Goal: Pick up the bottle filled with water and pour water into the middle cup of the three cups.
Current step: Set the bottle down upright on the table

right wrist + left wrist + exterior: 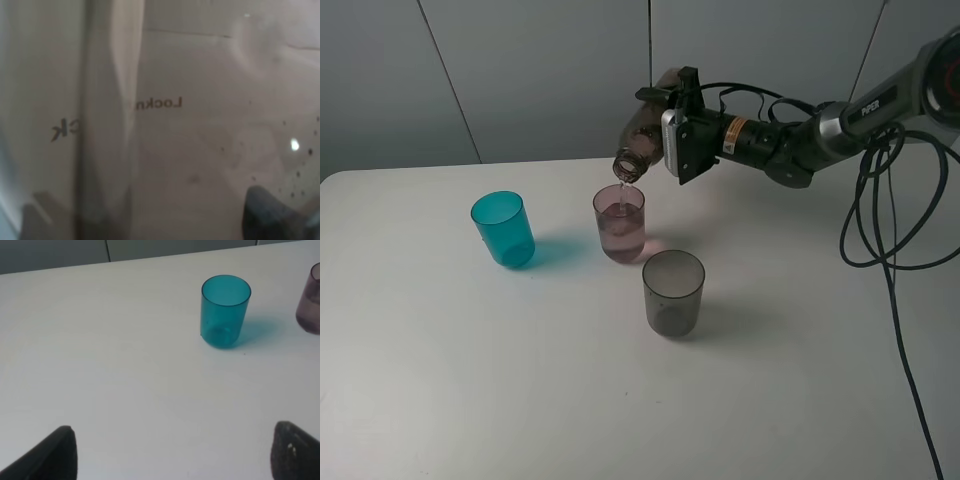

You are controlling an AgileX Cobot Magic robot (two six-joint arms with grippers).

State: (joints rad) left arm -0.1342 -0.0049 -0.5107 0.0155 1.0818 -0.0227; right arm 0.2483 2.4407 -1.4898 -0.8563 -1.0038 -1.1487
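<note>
Fingers (pixel 50 457) of the left gripper (pixel 172 456) stand spread wide over the bare table (pixel 460 400), with only their dark tips showing. The exterior view does not catch this gripper at all. Nearest the front edge stands the smoky grey cup (pixel 673 292). Behind it is the middle cup (pixel 620 222), pink and partly filled, with the teal cup (pixel 503 228) toward the left edge (the left wrist view cuts the pink one off). Above the middle cup the bottle (pixel 642 135) tilts mouth-down, and a thin stream of water (pixel 623 192) falls in. The right gripper (pixel 667 95) clamps the bottle's body, toward the far edge. Its own camera shows only blurred translucent plastic, mirrored lettering and one dark fingertip.
</note>
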